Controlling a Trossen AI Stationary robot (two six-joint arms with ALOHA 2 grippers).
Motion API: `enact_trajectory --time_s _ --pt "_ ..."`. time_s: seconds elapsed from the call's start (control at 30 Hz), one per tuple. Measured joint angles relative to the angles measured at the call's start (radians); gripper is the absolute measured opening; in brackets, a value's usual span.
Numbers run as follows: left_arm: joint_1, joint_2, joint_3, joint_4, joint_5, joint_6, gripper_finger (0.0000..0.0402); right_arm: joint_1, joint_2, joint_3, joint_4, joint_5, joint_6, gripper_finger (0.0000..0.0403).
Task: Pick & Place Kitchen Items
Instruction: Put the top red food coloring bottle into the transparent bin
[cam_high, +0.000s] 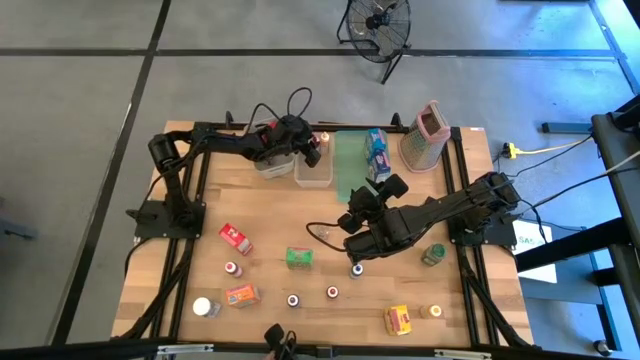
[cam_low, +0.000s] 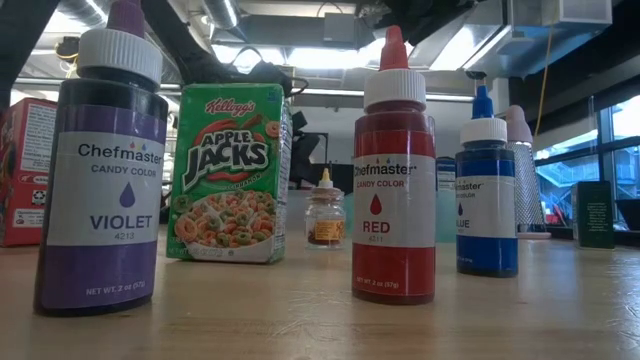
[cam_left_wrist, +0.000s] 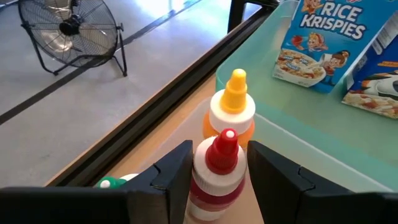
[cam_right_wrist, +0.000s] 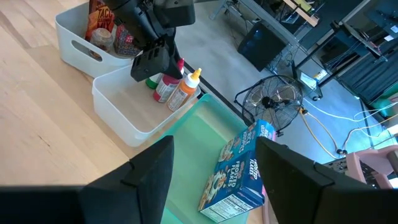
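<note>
Straddling ridged red-capped bottle — left tool

Grey concrete floor with dark seam lines — black floor fan beyond wooden table.

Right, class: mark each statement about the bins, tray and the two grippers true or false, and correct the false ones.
1. The left gripper is over the clear bin, its fingers either side of a red-capped bottle. True.
2. An orange bottle with a yellow tip stands beside that red-capped bottle. True.
3. The right gripper is carrying a cereal box. False: nothing shows between its fingers.
4. The Rice Krispies box sits on the green tray. True.
5. The Apple Jacks box lies flat on the table. False: it stands upright.
6. The violet bottle has no cap. False: it is capped.
</note>
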Motion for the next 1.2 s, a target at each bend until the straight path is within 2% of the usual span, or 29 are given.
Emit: enact_trajectory --time_s 0.3,0.7,1.0,1.2 --pt "0.000 0.000 0.000 0.000 0.000 0.000 0.0154 0.000 0.000 0.000 0.000 0.000 0.000 0.0227" --pt "-0.004 0.000 0.000 0.001 0.019 -0.016 0.0249 -0.009 -0.001 -0.090 0.037 0.000 0.012 0.0227" --pt "-0.033 -0.011 0.000 0.025 0.011 -0.003 0.0255 -0.009 -0.001 -0.092 0.036 0.001 0.004 0.0227" --pt "-0.055 -0.092 0.000 -0.030 0.004 0.031 0.0255 -0.006 -0.001 -0.092 0.036 0.002 0.000 0.0227"
